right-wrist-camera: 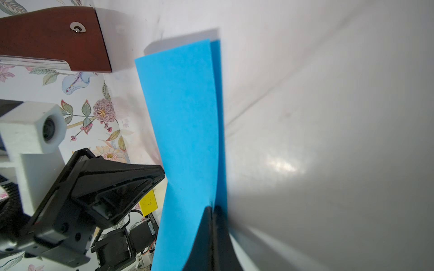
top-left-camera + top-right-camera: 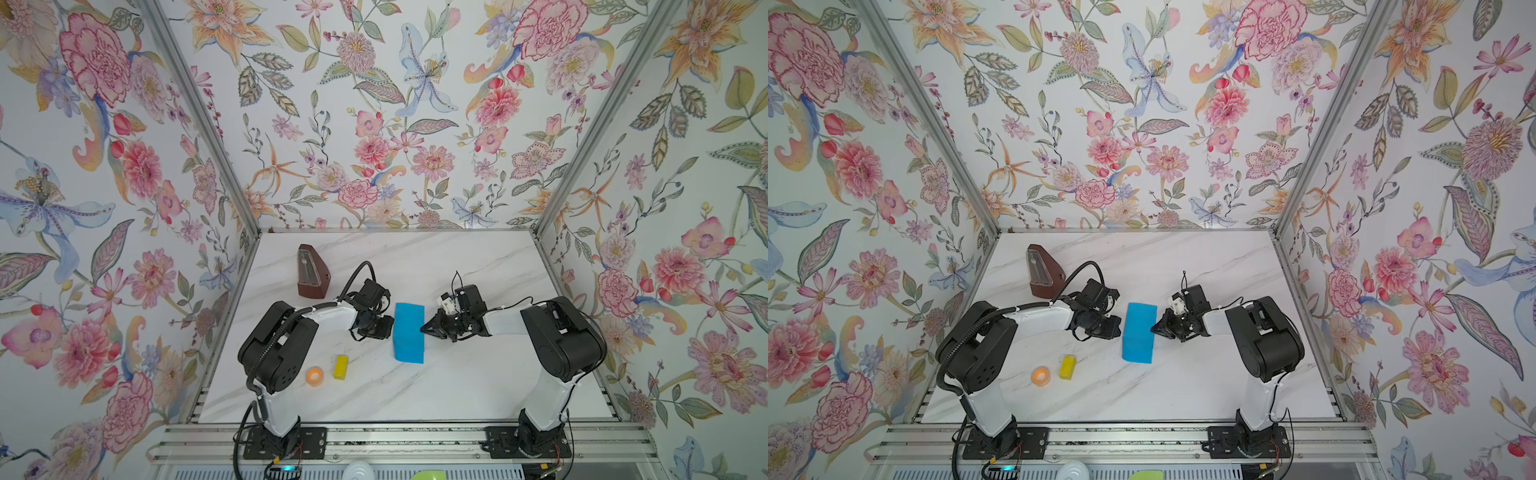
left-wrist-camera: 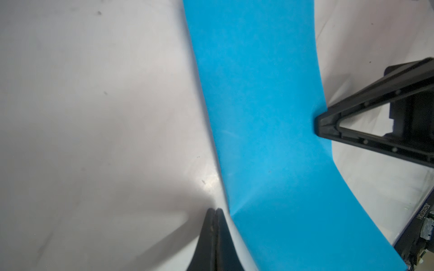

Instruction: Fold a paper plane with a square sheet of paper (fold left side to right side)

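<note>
**Blue sheet folded narrow, both grippers shut at its long edges**

Square sheet of paper (image 2: 409,332): bright blue, doubled over into a narrow rectangle. Lies mid-table on the marble table (image 2: 457,382), long axis running away from the arm bases. Reads the same in both top views. In the right wrist view, layers not quite matched: a sliver of the lower layer shows past the upper one's long edge. Upper layer bows slightly off the surface.

Left gripper (image 2: 391,328): jaws pressed fully together, nothing between them. Sits at the sheet's left long edge. In the left wrist view, tip just beside the paper, over bare table rather than on the blue.

Right gripper (image 2: 423,328): also closed tight, no paper visible between the fingers. Tip at the right long edge, roughly opposite the left gripper. In the right wrist view, tip overlaps the edge where the two layers meet. Pressing down or merely just above: cannot tell.

Elsewhere, all on the left half of the table and apart from the sheet:
- Brown metronome (image 2: 311,272), upright toward the back, behind the left arm.
- Yellow block (image 2: 340,367) and orange tape roll (image 2: 314,375), side by side nearer the front, close but not touching.
</note>
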### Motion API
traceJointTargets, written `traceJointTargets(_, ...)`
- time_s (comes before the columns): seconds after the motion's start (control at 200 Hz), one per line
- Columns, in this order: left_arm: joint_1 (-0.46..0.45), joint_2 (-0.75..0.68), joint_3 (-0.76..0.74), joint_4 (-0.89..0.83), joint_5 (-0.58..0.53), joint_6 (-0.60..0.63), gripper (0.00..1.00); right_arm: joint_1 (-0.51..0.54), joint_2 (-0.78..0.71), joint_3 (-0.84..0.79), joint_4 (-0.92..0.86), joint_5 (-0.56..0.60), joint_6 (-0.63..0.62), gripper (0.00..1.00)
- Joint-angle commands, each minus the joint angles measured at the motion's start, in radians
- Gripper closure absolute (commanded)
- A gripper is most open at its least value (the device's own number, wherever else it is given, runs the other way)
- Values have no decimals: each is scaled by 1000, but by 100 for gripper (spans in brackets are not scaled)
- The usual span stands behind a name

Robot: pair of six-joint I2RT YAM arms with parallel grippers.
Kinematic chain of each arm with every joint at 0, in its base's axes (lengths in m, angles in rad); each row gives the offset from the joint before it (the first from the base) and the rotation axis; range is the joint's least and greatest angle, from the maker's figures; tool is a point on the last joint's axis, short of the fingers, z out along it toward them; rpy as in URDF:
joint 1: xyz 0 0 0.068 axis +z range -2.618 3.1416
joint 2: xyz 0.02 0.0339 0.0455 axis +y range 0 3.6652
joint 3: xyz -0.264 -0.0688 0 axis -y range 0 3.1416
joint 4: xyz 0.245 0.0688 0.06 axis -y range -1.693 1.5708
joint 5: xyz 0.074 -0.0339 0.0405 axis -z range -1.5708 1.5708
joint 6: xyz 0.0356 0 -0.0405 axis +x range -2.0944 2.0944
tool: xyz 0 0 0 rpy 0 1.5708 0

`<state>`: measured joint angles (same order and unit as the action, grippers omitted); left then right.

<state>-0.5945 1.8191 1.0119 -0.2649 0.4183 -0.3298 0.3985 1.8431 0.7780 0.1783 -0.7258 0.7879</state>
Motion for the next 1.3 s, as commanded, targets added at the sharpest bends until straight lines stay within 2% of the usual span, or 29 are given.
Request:
traceJointTargets(0.0, 13, -1, -30, -82, -60, 1, 100, -1, 27, -26, -122, 77, -21, 100)
traceJointTargets(0.135, -1, -43, 15, -67, -4, -21, 100, 0, 26, -26, -122, 79, -21, 100)
traceJointTargets(0.265, -49, -26, 59, -53, 59, -47, 100, 1, 28, -28, -123, 79, -21, 100)
traceJointTargets(0.515, -91, 26, 77, -35, 84, -61, 100, 2, 28, -33, -117, 79, -17, 100)
traceJointTargets(0.716, -90, 47, 52, -70, 57, -31, 100, 2, 32, -29, -122, 80, -19, 100)
traceJointTargets(0.966, -65, 17, -34, -102, -42, -19, 100, 0, 31, -36, -122, 92, -16, 100)
traceJointTargets(1.296, -27, -27, -150, -82, -68, -28, 100, -3, 33, -37, -119, 91, -16, 100)
